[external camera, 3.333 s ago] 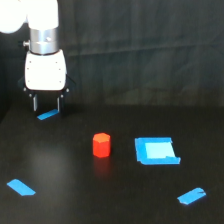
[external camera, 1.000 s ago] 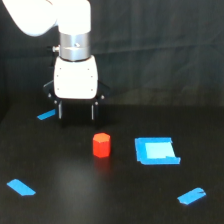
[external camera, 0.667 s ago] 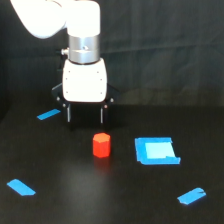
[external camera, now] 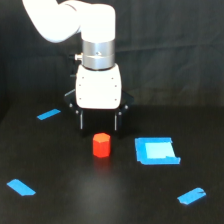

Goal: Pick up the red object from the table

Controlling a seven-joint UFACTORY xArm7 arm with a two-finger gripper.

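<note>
On the flat, matte black table (external camera: 60,205), a small bright red-orange hexagonal block (external camera: 101,145) stands upright on one of its flat ends, its long axis vertical and its plain, dull side faces meeting in soft vertical edges. It looks like painted wood or plastic, though which cannot be told. Just behind and above it in the exterior view hangs the hand (external camera: 98,121), a smooth white boxy housing under a brushed silver cylindrical wrist and a glossy white arm. Two thin dark fingers (external camera: 80,121) point straight down and stand spread apart, wider than the block, with nothing between them. The block sits below the gap between the fingertips, roughly centred from side to side, and apart from both; how far forward of them it lies cannot be told. Toward the exterior view's right of the block, near it, lies a blue square patch (external camera: 156,150) with a paler centre, flat on the table. Thin blue tape strips (external camera: 49,114) lie scattered well apart on the dark surface.
</note>
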